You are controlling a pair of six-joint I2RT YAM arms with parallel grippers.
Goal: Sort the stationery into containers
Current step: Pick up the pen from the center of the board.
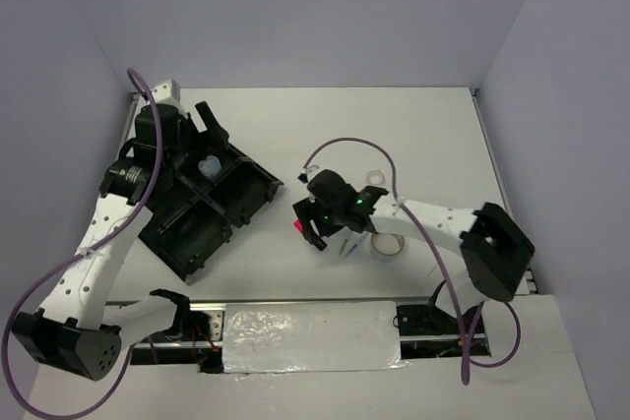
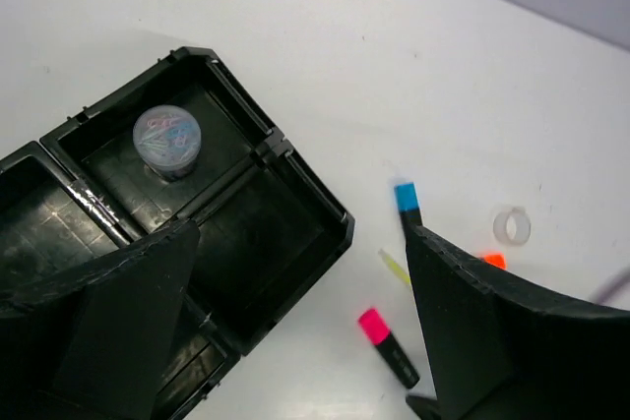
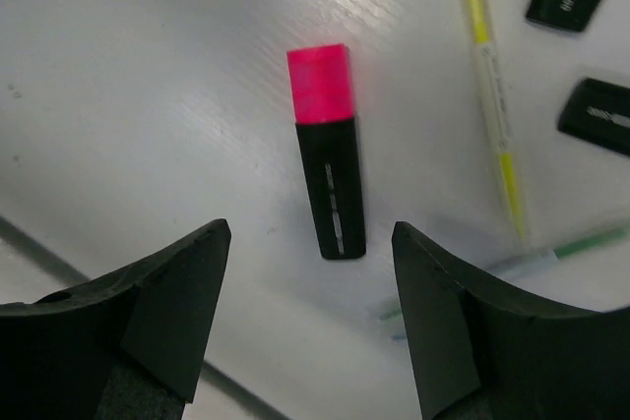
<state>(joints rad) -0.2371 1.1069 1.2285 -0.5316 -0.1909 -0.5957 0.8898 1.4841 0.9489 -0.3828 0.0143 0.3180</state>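
Top view: only the translucent cup is seen in the organiser tray, centre left. Left wrist: the left end effector is held wide, empty. Right wrist: the pink highlighter, mid-frame on the worktop, is straddled ungripped by the open right end effector.

The overhead camera sits above and behind the arm bases and looks steeply down on the whole white table from well back. The left wrist camera looks down past the left gripper from a fair height, catching a corner of the black organiser tray and, off to the right, the pink highlighter. The right wrist camera hangs close over that same pink highlighter, framed by the right gripper. All three views share it; from overhead the pink highlighter is only a speck.
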